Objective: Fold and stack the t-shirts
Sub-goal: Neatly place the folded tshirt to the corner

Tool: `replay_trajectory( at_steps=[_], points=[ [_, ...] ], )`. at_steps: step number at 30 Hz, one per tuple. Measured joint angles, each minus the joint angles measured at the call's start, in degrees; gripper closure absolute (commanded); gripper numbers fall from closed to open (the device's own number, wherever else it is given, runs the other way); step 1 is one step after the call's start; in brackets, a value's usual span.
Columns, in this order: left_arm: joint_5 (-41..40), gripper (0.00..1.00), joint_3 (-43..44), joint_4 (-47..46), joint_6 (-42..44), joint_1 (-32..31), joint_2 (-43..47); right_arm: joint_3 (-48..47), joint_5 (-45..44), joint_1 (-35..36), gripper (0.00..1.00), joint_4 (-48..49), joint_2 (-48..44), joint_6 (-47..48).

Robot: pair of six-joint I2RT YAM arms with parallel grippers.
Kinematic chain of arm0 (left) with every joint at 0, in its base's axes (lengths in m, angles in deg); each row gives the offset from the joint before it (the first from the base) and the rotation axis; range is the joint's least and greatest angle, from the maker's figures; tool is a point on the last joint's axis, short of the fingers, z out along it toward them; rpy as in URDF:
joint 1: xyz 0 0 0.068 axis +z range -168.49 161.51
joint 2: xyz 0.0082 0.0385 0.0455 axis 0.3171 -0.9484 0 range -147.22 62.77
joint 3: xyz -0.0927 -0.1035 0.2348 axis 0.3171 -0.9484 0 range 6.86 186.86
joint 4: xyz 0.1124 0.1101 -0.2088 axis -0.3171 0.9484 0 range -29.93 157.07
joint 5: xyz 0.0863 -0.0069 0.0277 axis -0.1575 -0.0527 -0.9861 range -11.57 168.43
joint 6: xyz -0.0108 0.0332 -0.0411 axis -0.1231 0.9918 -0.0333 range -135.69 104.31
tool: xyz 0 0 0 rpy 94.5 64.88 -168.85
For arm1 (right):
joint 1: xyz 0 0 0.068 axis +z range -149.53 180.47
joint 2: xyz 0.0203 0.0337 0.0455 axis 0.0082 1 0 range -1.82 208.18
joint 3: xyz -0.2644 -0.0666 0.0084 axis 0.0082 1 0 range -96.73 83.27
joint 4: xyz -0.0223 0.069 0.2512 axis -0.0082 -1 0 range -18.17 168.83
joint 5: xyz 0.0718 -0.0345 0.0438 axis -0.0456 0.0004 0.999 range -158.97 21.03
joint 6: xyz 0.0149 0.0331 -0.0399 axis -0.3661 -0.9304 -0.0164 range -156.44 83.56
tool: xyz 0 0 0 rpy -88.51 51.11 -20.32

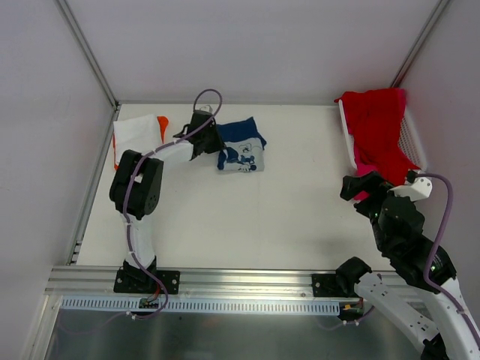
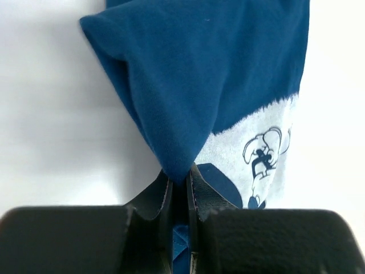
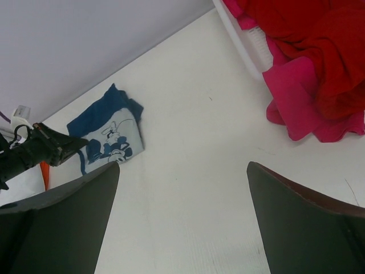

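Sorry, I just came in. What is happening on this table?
The left gripper is shut on an edge of the navy shirt, on the table. A white shirt and an orange shirt lie to its left. The right gripper is open and empty, near the basket holding the red shirt and pink shirt.

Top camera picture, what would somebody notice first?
Probably the bright red t-shirt spilling over the white basket in the far right corner of the table. Next comes the navy t-shirt with a cartoon print, lying towards the far left, its edge pinched in the left claw.
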Motion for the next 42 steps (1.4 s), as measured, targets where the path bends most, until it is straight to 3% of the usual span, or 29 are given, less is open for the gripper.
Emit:
replay_trajectory(
  at_steps=[5, 16, 33, 42],
  points=[
    [-0.15, 1.0, 1.6, 6.88, 8.39, 6.8, 1.86, 1.11, 0.2, 0.0, 0.01, 0.76, -2.08, -0.39],
    [3.74, 1.0, 12.83, 19.78, 20.22, 12.92, 1.84, 2.1, 0.15, 0.0, 0.0, 1.05, -4.33, -0.57],
    [2.71, 1.0, 23.96, 34.21, 31.82, 22.21, 1.55, 4.04, -1.6, 0.0, 0.01, 1.46, -7.89, 0.37],
    [1.18, 1.0, 26.69, 38.01, 35.85, 23.41, 1.38, 5.29, -2.19, 0.0, 0.01, 1.46, -8.61, 0.85]
  ],
)
